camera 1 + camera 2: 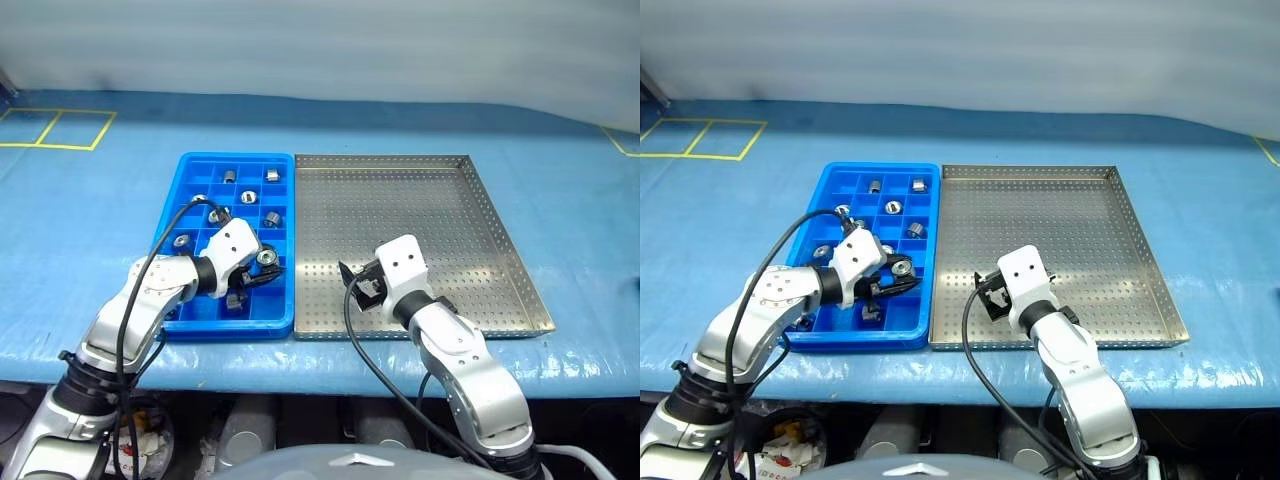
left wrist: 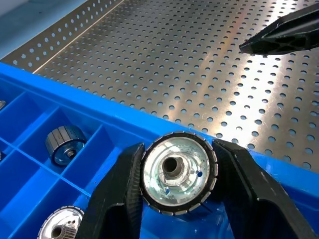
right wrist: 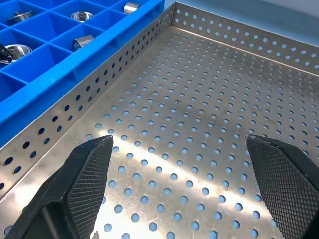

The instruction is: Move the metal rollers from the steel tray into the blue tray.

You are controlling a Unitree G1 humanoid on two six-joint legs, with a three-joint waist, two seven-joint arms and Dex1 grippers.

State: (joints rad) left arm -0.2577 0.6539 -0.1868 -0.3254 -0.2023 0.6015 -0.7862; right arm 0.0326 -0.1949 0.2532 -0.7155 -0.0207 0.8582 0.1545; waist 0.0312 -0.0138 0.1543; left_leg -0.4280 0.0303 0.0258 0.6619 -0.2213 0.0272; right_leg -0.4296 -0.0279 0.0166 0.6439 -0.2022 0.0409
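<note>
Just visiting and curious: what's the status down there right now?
Left tool shut on a metal roller, over the blue tray. Right tool open above the steel tray. Nothing in the way.

Workshop or lab bench, blue mat point(image 1: 90, 230), yellow floor-style tape marks point(image 1: 60, 128), parts trays

The left gripper point(image 1: 262, 268) and its arm cover several near compartments of the blue tray point(image 1: 190, 165), so their contents cannot be seen. In the left wrist view a roller point(image 2: 61, 228) is cut off by the picture's edge. Some of the far rollers point(image 1: 230, 177) show their central holes
</note>
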